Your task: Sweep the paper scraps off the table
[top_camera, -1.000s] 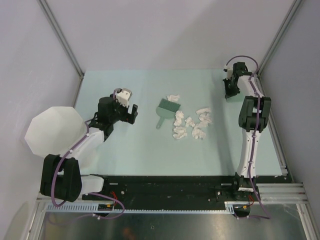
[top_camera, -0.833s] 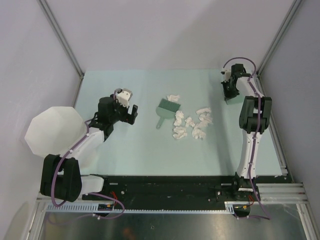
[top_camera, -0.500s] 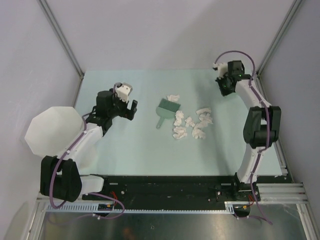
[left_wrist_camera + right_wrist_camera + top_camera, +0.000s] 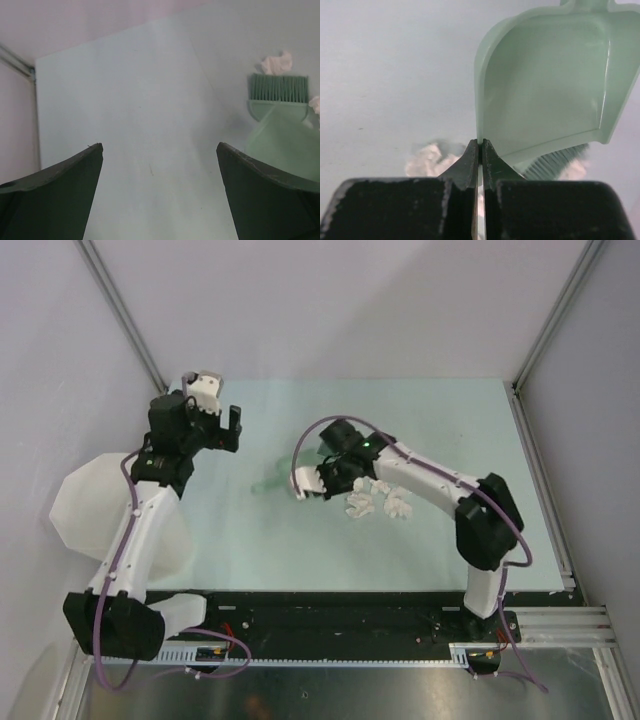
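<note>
Several crumpled white paper scraps (image 4: 378, 502) lie in a cluster at the middle of the mint-green table (image 4: 430, 415). My right gripper (image 4: 322, 478) reaches across the cluster's left side. In the right wrist view it (image 4: 481, 146) is shut on the side rim of the pale green dustpan (image 4: 545, 80). Green brush bristles (image 4: 555, 162) show under the pan, with scraps beside them (image 4: 431, 159). My left gripper (image 4: 228, 430) is open and empty, raised over the table's far left. Its view shows the brush (image 4: 278, 90), the blurred dustpan (image 4: 285, 145) and a scrap (image 4: 276, 63).
A large white translucent bin (image 4: 100, 502) stands off the table's left edge under my left arm. Grey walls close in the back and both sides. A black rail (image 4: 330, 610) runs along the front.
My right arm swung from the far right corner to the centre and now grips the dustpan's rim. My left arm rose and drew back to the far left, gripper still open.
</note>
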Robot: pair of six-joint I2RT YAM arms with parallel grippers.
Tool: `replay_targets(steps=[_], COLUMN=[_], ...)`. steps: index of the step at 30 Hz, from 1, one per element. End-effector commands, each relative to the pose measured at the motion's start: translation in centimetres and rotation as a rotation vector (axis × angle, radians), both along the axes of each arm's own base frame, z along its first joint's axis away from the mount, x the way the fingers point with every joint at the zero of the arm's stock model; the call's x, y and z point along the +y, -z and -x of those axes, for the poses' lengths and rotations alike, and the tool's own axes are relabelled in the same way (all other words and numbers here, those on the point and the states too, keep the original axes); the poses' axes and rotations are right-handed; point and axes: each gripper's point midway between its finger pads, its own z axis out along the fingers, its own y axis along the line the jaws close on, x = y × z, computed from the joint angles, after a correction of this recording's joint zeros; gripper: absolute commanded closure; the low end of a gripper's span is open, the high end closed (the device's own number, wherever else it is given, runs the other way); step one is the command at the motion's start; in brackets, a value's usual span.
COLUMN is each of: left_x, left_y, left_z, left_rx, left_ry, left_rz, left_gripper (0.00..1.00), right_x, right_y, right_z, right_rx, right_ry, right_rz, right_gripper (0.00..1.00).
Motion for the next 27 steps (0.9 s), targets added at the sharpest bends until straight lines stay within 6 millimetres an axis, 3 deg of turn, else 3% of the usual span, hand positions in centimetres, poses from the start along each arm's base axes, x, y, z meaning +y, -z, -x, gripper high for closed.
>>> replay_targets(steps=[1,3,5,6,9,10,11,14,16,17,19,20,23,25,26,27], left_x=[2.2,2.5,2.3,2.2,2.0,2.1,2.1,2.2,2.1,2.0,1.9,1.8,1.7,1.4,1.1,0.7], left_y=[-2.6,-2.6,-2.1,-2.0,-1.4,-1.3,-1.3,-1.2,-0.9,-0.7,-0.3,-0.2,-0.2,-0.7,-0.9,-1.5], left_z=[1.2,1.4,1.6,1.6,1.7,1.7,1.7,1.8,1.8,1.7,1.6,1.5,1.2,0.7,0.5,0.3], left_rx=[-0.032,-0.031,-0.019,-0.016,-0.004,-0.003,-0.002,-0.002,0.005,0.01,0.022,0.026,0.028,0.02,0.018,0.004], left_ry=[-0.108,-0.114,-0.101,-0.097,-0.086,-0.087,-0.089,-0.089,-0.084,-0.078,-0.074,-0.068,-0.06,-0.044,-0.031,0.0], left_rz=[-0.022,-0.036,-0.038,-0.036,-0.034,-0.039,-0.043,-0.05,-0.052,-0.047,-0.049,-0.047,-0.047,-0.045,-0.044,-0.046], left_gripper=[0.0,0.0,0.0,0.0,0.0,0.0,0.0,0.0,0.0,0.0,0.0,0.0,0.0,0.0,0.0,0.0], right_x=[1.2,2.8,4.3,5.7,8.4,9.7,10.0,11.2,12.0,11.7,12.4,12.4,13.3,12.3,12.0,11.1], right_y=[2.5,3.9,5.6,6.0,7.6,6.9,8.4,9.1,9.0,9.2,8.4,9.0,4.7,2.0,0.2,-1.5], right_z=[2.8,4.8,5.1,6.2,6.8,6.4,6.4,6.1,5.6,5.7,5.1,5.1,4.2,5.4,4.5,5.7], right_rx=[0.01,0.019,-0.013,-0.033,-0.054,-0.084,-0.07,-0.091,-0.115,-0.113,-0.159,-0.179,-0.293,-0.265,-0.277,-0.244], right_ry=[-0.317,-0.415,-0.487,-0.537,-0.63,-0.647,-0.66,-0.673,-0.664,-0.652,-0.632,-0.624,-0.564,-0.524,-0.483,-0.484], right_rz=[0.132,0.171,0.219,0.228,0.236,0.217,0.235,0.222,0.181,0.178,0.134,0.115,-0.04,-0.158,-0.228,-0.297], right_gripper=[1.0,1.0,1.0,1.0,1.0,1.0,1.0,1.0,0.88,0.64,0.47,0.27,0.21,0.2,0.01,0.0])
